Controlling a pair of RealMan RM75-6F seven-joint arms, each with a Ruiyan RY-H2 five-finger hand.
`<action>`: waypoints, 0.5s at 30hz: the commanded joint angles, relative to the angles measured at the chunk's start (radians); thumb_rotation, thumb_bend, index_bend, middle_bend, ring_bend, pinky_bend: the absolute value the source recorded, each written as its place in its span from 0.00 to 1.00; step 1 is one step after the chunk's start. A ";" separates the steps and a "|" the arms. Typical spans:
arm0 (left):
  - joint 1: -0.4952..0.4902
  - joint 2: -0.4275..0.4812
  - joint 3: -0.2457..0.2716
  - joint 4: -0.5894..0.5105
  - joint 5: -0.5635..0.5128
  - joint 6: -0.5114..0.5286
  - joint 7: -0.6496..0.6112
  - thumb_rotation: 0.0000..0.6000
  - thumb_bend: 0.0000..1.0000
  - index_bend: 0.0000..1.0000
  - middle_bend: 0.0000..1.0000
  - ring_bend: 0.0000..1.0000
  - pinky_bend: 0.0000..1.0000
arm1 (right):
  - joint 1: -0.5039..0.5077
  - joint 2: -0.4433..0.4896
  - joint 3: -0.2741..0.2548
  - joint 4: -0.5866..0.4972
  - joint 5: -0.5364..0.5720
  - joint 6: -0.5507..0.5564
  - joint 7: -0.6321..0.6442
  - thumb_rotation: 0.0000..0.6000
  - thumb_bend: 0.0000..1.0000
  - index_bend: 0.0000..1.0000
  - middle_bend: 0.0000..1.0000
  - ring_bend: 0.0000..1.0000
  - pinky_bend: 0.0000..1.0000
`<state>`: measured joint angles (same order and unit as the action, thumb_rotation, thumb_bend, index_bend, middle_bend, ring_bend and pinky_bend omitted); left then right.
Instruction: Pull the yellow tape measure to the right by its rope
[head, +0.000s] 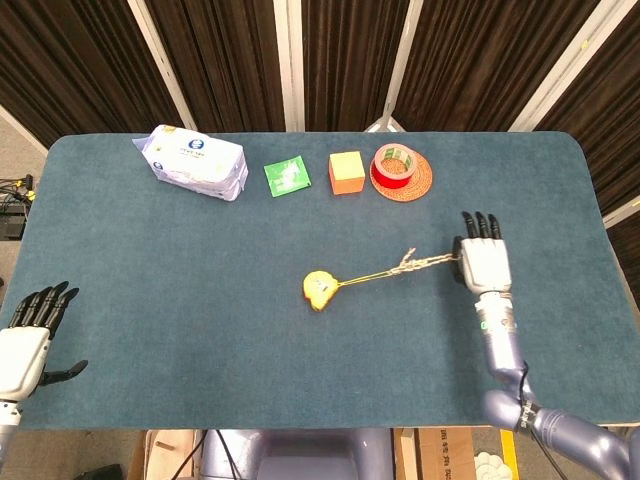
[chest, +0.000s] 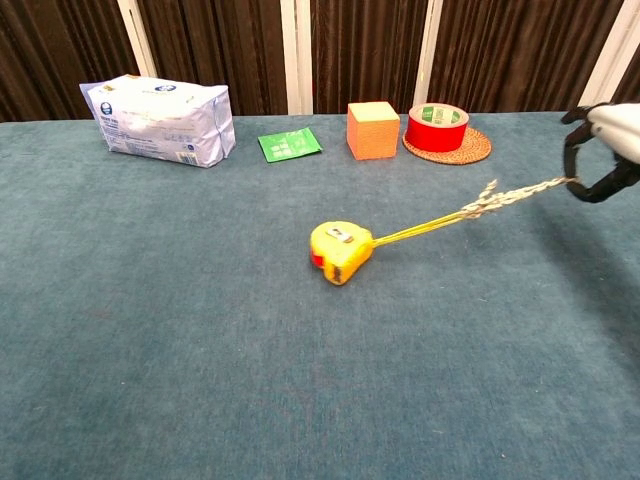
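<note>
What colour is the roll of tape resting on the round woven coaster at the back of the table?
The roll of tape is red, clearest in the chest view.

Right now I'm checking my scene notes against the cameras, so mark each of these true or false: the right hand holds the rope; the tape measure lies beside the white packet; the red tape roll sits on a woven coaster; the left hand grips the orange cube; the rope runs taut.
1. The right hand holds the rope. True.
2. The tape measure lies beside the white packet. False: it lies mid-table, well apart from it.
3. The red tape roll sits on a woven coaster. True.
4. The left hand grips the orange cube. False: it holds nothing, at the table's near left edge.
5. The rope runs taut. True.
</note>
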<state>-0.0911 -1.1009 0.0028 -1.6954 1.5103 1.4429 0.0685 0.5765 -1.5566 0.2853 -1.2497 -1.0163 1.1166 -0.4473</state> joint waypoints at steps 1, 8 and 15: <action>0.001 0.000 0.001 0.000 0.003 0.003 0.002 1.00 0.00 0.00 0.00 0.00 0.00 | -0.010 0.026 0.006 0.021 0.011 0.000 0.007 1.00 0.45 0.62 0.12 0.00 0.00; 0.003 -0.002 0.001 -0.002 0.007 0.008 0.007 1.00 0.00 0.00 0.00 0.00 0.00 | -0.027 0.077 0.028 0.069 0.047 -0.004 0.029 1.00 0.45 0.62 0.12 0.00 0.00; 0.004 -0.004 0.001 -0.003 0.010 0.012 0.009 1.00 0.00 0.00 0.00 0.00 0.00 | -0.033 0.138 0.063 0.150 0.097 -0.024 0.035 1.00 0.45 0.62 0.12 0.00 0.00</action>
<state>-0.0870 -1.1050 0.0035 -1.6985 1.5203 1.4547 0.0775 0.5453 -1.4319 0.3379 -1.1153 -0.9312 1.0985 -0.4152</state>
